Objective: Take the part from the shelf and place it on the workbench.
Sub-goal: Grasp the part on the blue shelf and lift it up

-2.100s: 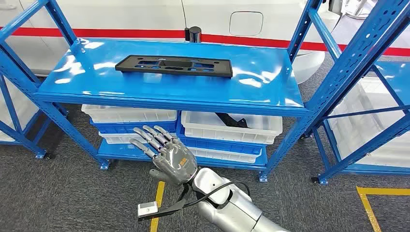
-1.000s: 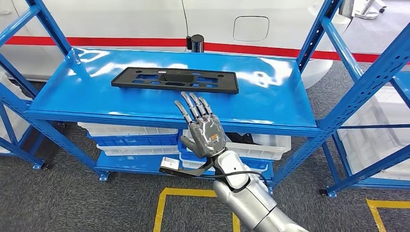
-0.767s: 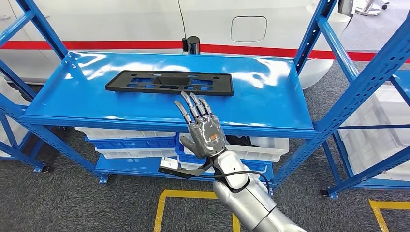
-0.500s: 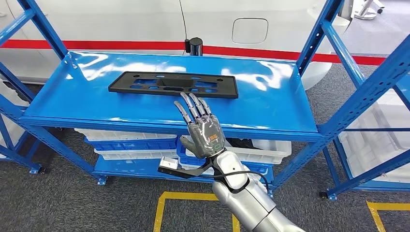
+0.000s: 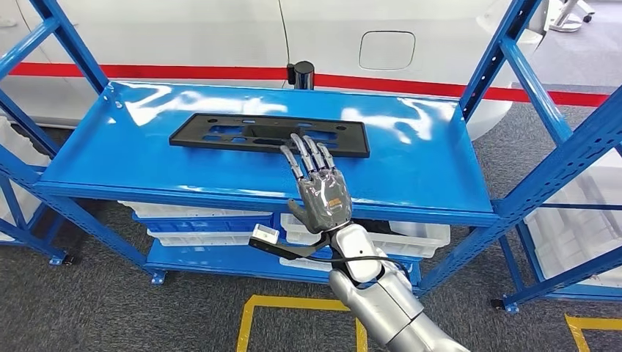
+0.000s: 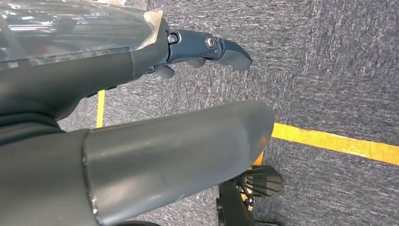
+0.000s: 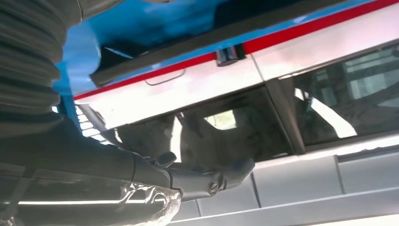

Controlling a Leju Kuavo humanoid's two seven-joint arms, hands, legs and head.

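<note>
Risk: because the part [image 5: 268, 134] lay flat and thin on the shelf [image 5: 411, 165], fingers coming in level would likely slide over it or push it toward the back edge rather than get under it.
Cause: no lifted edge showed for fingers to hook, and the glossy deck looked slippery.
Right hand [image 5: 317, 189]: reached over the front lip, palm down, fingers straight and a little apart, holding nothing; tips over the part's near edge, contact unclear.
Left hand [image 6: 141, 113]: hung toward the floor, fingers apart, holding nothing.
Part: on the top shelf, middle, long side facing the robot.
</note>
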